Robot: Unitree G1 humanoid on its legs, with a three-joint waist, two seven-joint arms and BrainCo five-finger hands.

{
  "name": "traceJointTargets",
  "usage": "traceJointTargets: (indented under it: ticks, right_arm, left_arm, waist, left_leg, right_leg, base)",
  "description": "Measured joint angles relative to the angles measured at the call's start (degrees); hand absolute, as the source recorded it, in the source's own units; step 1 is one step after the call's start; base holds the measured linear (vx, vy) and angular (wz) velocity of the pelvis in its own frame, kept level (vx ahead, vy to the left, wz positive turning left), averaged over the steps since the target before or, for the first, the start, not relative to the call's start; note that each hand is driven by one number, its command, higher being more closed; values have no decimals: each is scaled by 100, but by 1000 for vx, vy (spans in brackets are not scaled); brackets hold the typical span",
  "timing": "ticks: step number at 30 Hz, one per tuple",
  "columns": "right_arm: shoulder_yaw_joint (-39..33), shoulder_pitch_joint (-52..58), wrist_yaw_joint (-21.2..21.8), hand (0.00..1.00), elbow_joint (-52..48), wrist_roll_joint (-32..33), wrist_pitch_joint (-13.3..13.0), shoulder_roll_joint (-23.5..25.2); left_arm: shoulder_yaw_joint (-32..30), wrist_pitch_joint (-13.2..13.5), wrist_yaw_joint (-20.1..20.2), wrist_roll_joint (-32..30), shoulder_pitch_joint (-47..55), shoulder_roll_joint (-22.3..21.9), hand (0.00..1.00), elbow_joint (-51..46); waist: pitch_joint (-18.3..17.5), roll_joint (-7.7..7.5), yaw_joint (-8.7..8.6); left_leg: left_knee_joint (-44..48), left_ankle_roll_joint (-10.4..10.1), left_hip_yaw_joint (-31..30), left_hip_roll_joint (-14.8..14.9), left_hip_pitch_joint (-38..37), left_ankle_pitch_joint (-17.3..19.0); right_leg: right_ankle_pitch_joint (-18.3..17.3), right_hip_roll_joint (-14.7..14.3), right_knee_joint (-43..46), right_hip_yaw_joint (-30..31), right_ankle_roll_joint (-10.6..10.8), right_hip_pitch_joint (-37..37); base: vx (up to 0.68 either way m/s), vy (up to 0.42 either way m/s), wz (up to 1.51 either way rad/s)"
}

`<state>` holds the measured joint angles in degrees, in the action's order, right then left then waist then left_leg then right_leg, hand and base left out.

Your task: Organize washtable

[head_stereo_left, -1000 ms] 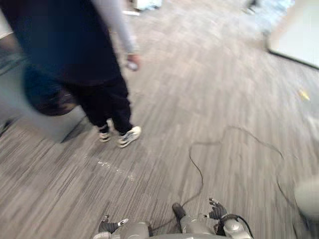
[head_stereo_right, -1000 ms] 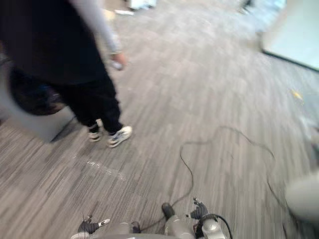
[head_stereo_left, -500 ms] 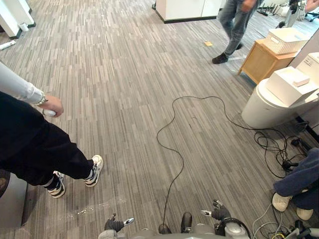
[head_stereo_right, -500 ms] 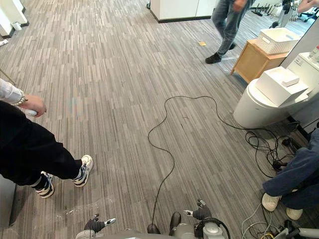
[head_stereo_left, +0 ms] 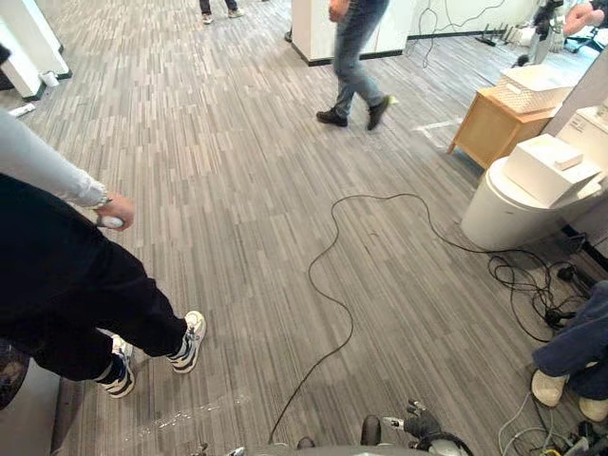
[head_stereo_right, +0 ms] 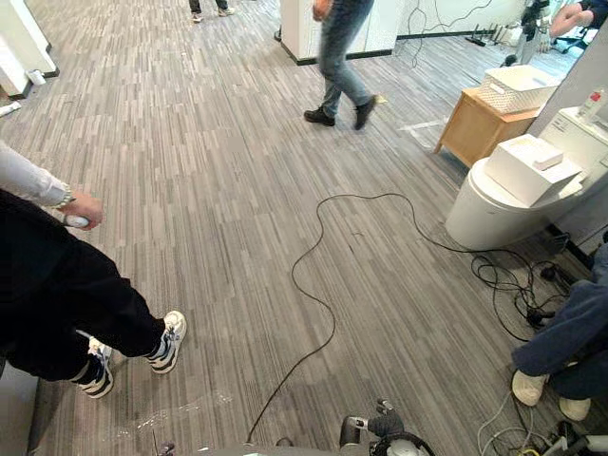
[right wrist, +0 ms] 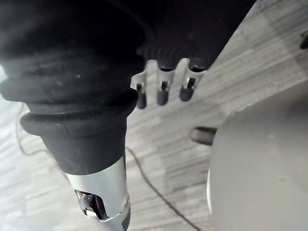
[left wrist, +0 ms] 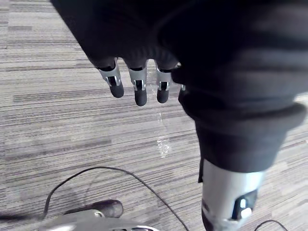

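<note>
The left hand [left wrist: 139, 89] is hanging over the grey striped floor [head_stereo_left: 247, 142], its fingers [left wrist: 115, 84] straight, slightly apart and gripping nothing. The right hand [right wrist: 162, 91] is hanging the same way, fingers [right wrist: 186, 87] loose and empty; in the left eye view it is showing at the bottom edge, right of centre.

At the left of the frame a person [head_stereo_left: 57, 275] in dark trousers and white sneakers [head_stereo_left: 190, 340] is standing, pinching a small white thing [head_stereo_left: 111, 221] in one hand. At top centre a second person [head_stereo_left: 356, 57] in jeans is walking across the floor.

A wooden table [head_stereo_left: 484, 128] is standing at upper right, carrying a white basket [head_stereo_left: 532, 87]; whether this is the washtable I cannot tell. Just below it in the frame a white toilet [head_stereo_left: 508, 204] is bearing a white box [head_stereo_left: 546, 166]. At lower right a blue-trousered leg [head_stereo_left: 575, 347] with a pale shoe [head_stereo_left: 549, 387] is reaching in from the edge.
</note>
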<state>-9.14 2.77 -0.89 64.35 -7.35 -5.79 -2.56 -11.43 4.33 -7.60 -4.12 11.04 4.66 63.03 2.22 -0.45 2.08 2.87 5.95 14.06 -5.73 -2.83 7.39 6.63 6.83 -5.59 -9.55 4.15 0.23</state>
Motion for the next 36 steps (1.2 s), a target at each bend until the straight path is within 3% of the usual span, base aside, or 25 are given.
traceJointTargets:
  ticks: [5, 8, 10, 12, 13, 14, 15, 16, 19, 20, 21, 22, 23, 24, 26, 27, 28, 29, 30, 31, 32, 33, 34, 35, 36]
  right_arm:
    - [12, 4, 12, 0, 64, 1, -2, -11]
    - [68, 3, 7, 0, 71, 9, -22, 29]
    - [68, -43, 5, 0, 69, 10, -38, -6]
    - [72, -72, 4, 0, 70, 2, -37, -103]
    - [66, -63, -8, 0, 106, 1, -27, -124]
    - [68, -69, -14, 0, 125, -5, -23, -124]
    - [71, -131, -12, 0, 145, -21, -10, -119]
    - [66, -202, -16, 0, 185, -48, 13, -182]
    - [74, -301, -12, 0, 174, -72, 11, -287]
    - [109, -328, -22, 0, 153, -86, 7, -325]
    - [126, -358, -19, 0, 147, -112, 9, -314]
    - [126, -347, -13, 0, 124, -132, -3, -259]
    - [126, -289, -16, 0, 142, -140, 1, -178]
    - [131, -302, -14, 0, 158, -145, 1, -169]
    - [96, -201, -2, 0, 156, -171, -3, -114]
    - [44, -178, -8, 0, 153, -170, -3, -84]
    - [45, -143, 5, 0, 86, -165, -21, -56]
    - [35, -121, 5, 0, 25, -166, -23, -28]
    - [-32, -93, 9, 0, -63, -165, -37, 38]
    - [-176, -94, 18, 0, -69, -157, -43, 99]
    - [-238, -94, 24, 0, -67, -149, -41, 107]
    - [-324, -95, 57, 0, -78, -120, -43, 103]
    - [-339, -106, 85, 0, -124, -111, -44, 94]
    - [-338, -107, 109, 0, -184, -103, -47, 93]
    - [-337, -127, 119, 0, -299, -88, -56, 96]
  left_arm:
    - [52, -4, 1, 1, 8, -4, 0, 0]
    - [53, -2, 1, 3, -29, 33, 0, -15]
    - [-12, 5, 6, 11, -73, -3, 0, -62]
    - [-18, -4, -5, 102, -76, -98, 0, -78]
    - [3, -7, -6, 133, -68, -110, 0, -83]
    - [2, -6, -8, 142, -59, -81, 0, -90]
    - [9, 1, -4, 200, -27, -19, 0, -136]
    - [30, 10, -7, 245, -8, -61, 0, -218]
    - [66, 18, -18, 257, 40, -162, 0, -278]
    - [78, 7, -16, 350, 81, -233, 0, -251]
    - [124, 13, -9, 352, 56, -211, 0, -252]
    - [240, 58, -7, 365, 11, -124, 0, -258]
    - [242, 103, 2, 377, 10, -40, 0, -286]
    - [238, 110, -1, 381, 9, -33, 0, -300]
    - [235, 108, 10, 438, 25, -14, 0, -290]
    - [230, 107, 10, 455, 41, -1, 0, -277]
    - [234, 105, 10, 458, 70, 41, 0, -256]
    - [237, 104, 11, 458, 77, 69, 0, -248]
    - [238, 98, 14, 456, 108, 129, 0, -241]
    - [248, 86, 16, 456, 137, 172, 0, -236]
    - [255, 84, 15, 455, 125, 180, 0, -230]
    - [286, 82, 10, 454, 119, 183, 0, -214]
    - [419, 73, 11, 451, 105, 224, 0, -162]
    - [456, 62, 15, 448, 103, 237, 0, -159]
    - [454, 48, 16, 448, 80, 232, 0, -109]
  waist:
    - [-12, 37, -16]
    - [18, 1, -69]
    - [117, 51, -99]
    - [271, 278, -29]
    - [301, 299, 61]
    - [351, 162, 94]
    - [359, 104, 185]
    - [404, 57, 192]
    - [553, 276, 198]
    - [527, 392, 217]
    - [543, 383, 208]
    - [571, 290, 205]
    - [556, 117, 235]
    - [549, 90, 291]
    - [505, 23, 339]
    - [477, -1, 337]
    - [428, -58, 316]
    - [413, -99, 288]
    - [394, -205, 183]
    - [426, -198, 153]
    - [438, -215, 162]
    - [436, -200, 155]
    - [446, -174, 139]
    - [451, -171, 107]
    - [459, -147, 5]
  left_leg:
    - [356, -110, -129, 15, -167, 65]
    - [1153, -432, -242, 76, 112, 294]
    - [2821, -651, -273, 339, 807, 445]
    - [4228, -777, -103, 753, 1317, 352]
    - [4685, -951, 100, 938, 1464, 127]
    - [4850, -982, 160, 952, 1541, -21]
    - [4857, -460, 314, 976, 1677, 509]
    - [4453, -461, 210, 998, 1884, 848]
    - [2601, -859, -300, 1106, 2014, 684]
    - [2167, -647, -164, 1138, 1951, 558]
    - [2121, -543, -122, 1086, 1962, 638]
    - [2156, -536, -73, 997, 1974, 725]
    - [2275, -345, -10, 834, 2004, 848]
    - [2422, -292, 10, 794, 2047, 984]
    - [2732, -144, 41, 618, 2019, 1373]
    - [2666, -128, 46, 543, 1927, 1392]
    - [2495, -36, 90, 445, 1696, 1445]
    - [2452, -3, 109, 405, 1576, 1468]
    - [2361, -16, 104, 313, 1292, 1515]
    - [2256, 118, 35, 232, 919, 1675]
    - [2186, 185, -37, 196, 705, 1695]
    - [1986, 276, -206, 150, 270, 1746]
    - [1729, 269, -296, 169, -154, 1732]
    - [1630, 227, -336, 189, -272, 1704]
    - [1551, -4, -389, 267, -479, 1572]
  right_leg:
    - [-190, 44, 281, -107, -101, 233]
    - [-688, 20, 632, -143, -254, 233]
    - [-968, -136, 829, -163, -328, 375]
    - [-1193, -333, 1020, -279, -184, 498]
    - [-1251, -291, 1042, -212, -143, 633]
    - [-1283, -187, 1038, -178, -169, 672]
    - [-1319, -23, 1076, -85, -155, 664]
    - [-1322, 77, 1043, 46, -151, 608]
    - [-1403, 153, 1000, 331, -18, 379]
    - [-1442, 129, 848, 485, 149, 435]
    - [-1510, 127, 1029, 494, 201, 386]
    - [-1706, 136, 1533, 501, 200, 310]
    - [-1907, 155, 1669, 444, 143, 392]
    - [-1997, 227, 1699, 453, 194, 382]
    - [-2182, 416, 2283, 707, 497, 220]
    - [-2199, 468, 2593, 795, 530, 94]
    - [-2185, 560, 3488, 906, 773, -222]
    - [-2105, 577, 4051, 992, 922, -408]
    - [-1763, 603, 5078, 1144, 1154, -748]
    - [-1495, 621, 5982, 1101, 1135, -996]
    - [-1574, 609, 6343, 1008, 1003, -1093]
    - [-1821, 583, 6803, 727, 585, -1260]
    - [-2176, 497, 6904, 321, 271, -1492]
    - [-2316, 471, 6822, 108, 97, -1639]
    - [-2504, 385, 6425, -252, -144, -1930]
  base:
    - [86, 25, 8]
    - [47, -94, 19]
    - [-14, -135, 45]
    - [-93, -115, 30]
    - [-61, -2, 10]
    - [12, 82, -11]
    - [42, 70, -22]
    - [27, 54, -30]
    - [32, 202, -47]
    - [214, 237, -38]
    - [345, 140, -19]
    - [397, 38, 5]
    - [382, 4, -4]
    - [326, 46, -21]
    - [295, 197, -22]
    - [285, 231, -15]
    - [312, 188, -10]
    - [344, 138, 5]
    - [366, 118, 20]
    - [418, 86, 18]
    - [447, 72, 9]
    - [519, 79, 1]
    - [417, 62, 4]
    - [395, 37, 13]
    - [441, 18, 32]
